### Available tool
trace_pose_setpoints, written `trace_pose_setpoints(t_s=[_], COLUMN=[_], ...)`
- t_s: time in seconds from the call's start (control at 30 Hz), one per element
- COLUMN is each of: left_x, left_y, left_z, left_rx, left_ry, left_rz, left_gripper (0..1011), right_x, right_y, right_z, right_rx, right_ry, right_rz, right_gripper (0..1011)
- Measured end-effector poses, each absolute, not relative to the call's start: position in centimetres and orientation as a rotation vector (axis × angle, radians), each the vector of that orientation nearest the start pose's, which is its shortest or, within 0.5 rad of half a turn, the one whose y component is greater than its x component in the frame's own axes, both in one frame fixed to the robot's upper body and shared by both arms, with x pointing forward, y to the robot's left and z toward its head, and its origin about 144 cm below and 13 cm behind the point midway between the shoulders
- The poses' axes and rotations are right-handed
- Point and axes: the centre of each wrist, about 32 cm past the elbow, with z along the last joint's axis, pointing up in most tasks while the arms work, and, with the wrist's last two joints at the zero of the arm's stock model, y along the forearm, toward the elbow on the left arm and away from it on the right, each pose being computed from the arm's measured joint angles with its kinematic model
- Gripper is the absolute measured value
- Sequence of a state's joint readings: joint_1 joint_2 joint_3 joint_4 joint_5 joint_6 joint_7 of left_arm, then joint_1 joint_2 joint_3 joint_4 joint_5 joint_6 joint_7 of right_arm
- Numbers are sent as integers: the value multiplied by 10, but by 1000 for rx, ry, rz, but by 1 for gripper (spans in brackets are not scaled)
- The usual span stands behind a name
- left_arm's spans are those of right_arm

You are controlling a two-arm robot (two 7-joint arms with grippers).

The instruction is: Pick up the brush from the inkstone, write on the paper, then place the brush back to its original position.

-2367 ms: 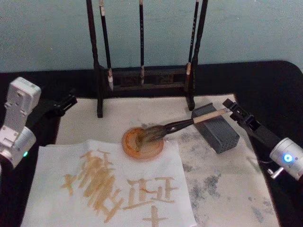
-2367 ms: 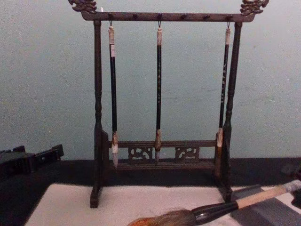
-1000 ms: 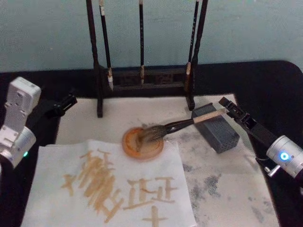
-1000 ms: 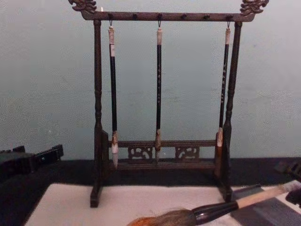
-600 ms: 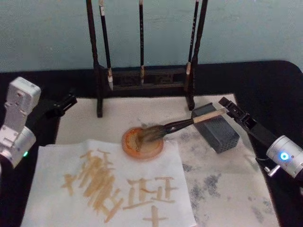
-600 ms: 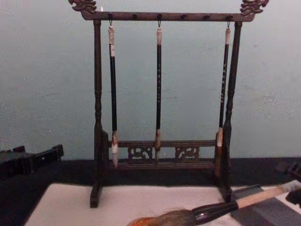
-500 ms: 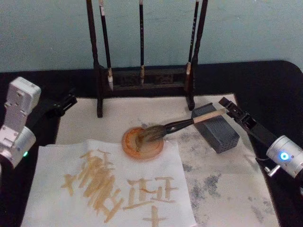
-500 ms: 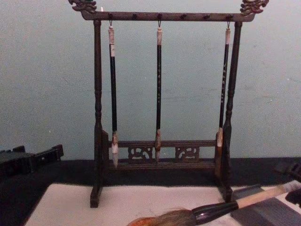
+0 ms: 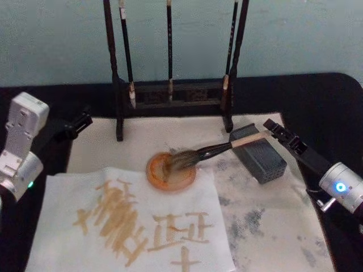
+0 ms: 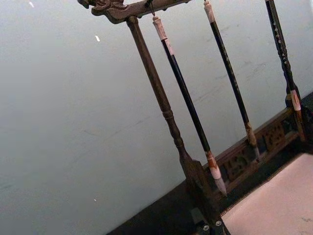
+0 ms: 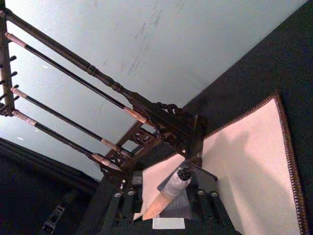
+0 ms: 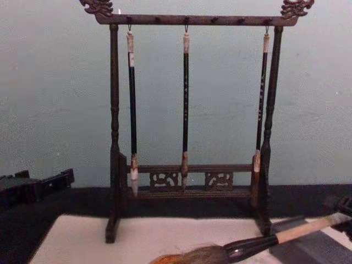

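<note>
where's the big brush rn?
Head view, right of centre: the brush lies bristles on the orange inkstone, handle across the grey block, right gripper at its end.

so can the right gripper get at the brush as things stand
Probably yes: the right gripper is closing on the handle end of the brush, with nothing in between.

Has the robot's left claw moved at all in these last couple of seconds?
No. The left gripper is at the same spot as before, just left of the brush stand and its left post.

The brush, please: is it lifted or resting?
Resting: the brush has bristles on the orange inkstone, handle across the grey block.
</note>
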State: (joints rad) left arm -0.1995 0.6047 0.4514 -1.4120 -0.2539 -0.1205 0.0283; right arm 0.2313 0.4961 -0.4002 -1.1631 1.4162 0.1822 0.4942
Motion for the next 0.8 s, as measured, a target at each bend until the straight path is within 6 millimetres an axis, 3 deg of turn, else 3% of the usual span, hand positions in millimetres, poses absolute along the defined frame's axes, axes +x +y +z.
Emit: trace_pose_setpoints(t_s=[0.37,0.8], left_x=[489,489], left_y=[310,310], left_z=[1140,1140], left_rx=[304,304], left_ry=[-285,-285], left_rz=[1248,1248], left_gripper=[1000,1000], right_x=[496,496], right_y=[-326,-326], right_z=[1086,1086], right_rx=[448,448], right_ry=[903,903], right_rz=[-922,-922], right_gripper=[228,208])
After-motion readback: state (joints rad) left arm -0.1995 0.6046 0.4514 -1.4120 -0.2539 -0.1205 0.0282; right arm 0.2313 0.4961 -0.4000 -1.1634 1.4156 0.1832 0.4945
